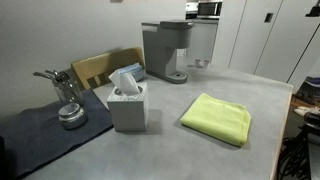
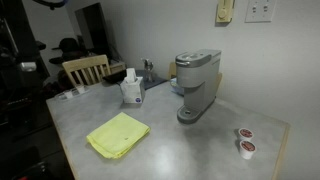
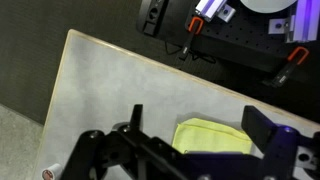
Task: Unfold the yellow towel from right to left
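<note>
Grey tabletop, yellow towel folded flat, framed by the pincer, fingers spread apart

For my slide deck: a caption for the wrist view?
Open gripper hovering off to one side of the folded yellow towel on the grey table.

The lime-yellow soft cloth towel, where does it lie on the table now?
In an exterior view the folded lime-yellow cloth towel lies flat on the grey table, right of the white tissue box and in front of the grey coffee machine.
</note>
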